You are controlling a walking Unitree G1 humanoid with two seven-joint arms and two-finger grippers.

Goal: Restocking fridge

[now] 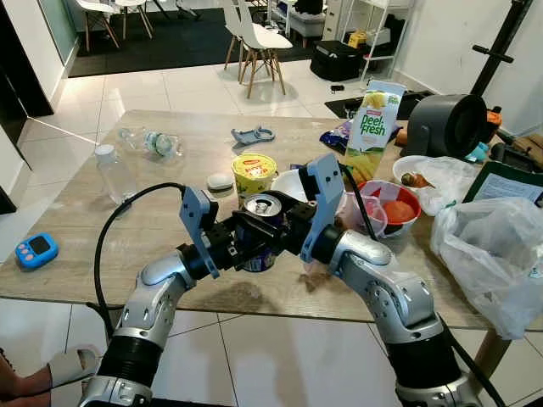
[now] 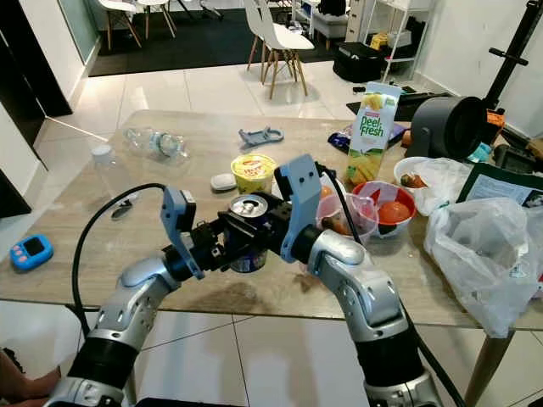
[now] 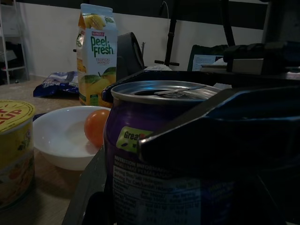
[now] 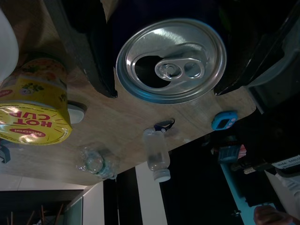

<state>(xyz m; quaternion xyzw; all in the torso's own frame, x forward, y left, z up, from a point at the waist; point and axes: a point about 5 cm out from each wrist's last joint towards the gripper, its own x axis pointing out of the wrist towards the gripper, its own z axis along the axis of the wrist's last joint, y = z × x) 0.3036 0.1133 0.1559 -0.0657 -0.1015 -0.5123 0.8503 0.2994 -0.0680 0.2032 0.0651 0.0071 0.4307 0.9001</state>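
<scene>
Purple can (image 1: 259,237), top already opened, is held up above the table near the table's (image 1: 76,229) front edge, both grippers at it. Right gripper (image 4: 164,70) clamps its sides; left gripper (image 1: 233,242): grip cannot be told. Stage early: juice carton (image 1: 373,127) and cup (image 1: 254,174) await; no fridge seen.

The can (image 1: 259,237) is deep purple with a silver top and a small green label patch. The cup (image 1: 254,174) behind it is yellow with a red logo on its lid — the juice carton (image 1: 373,127), far right, is white, green and yellow. A blue timer (image 1: 36,250) lies at the left edge of the pale wood-grain table (image 1: 76,212); the bowl (image 1: 288,185) is white.
</scene>
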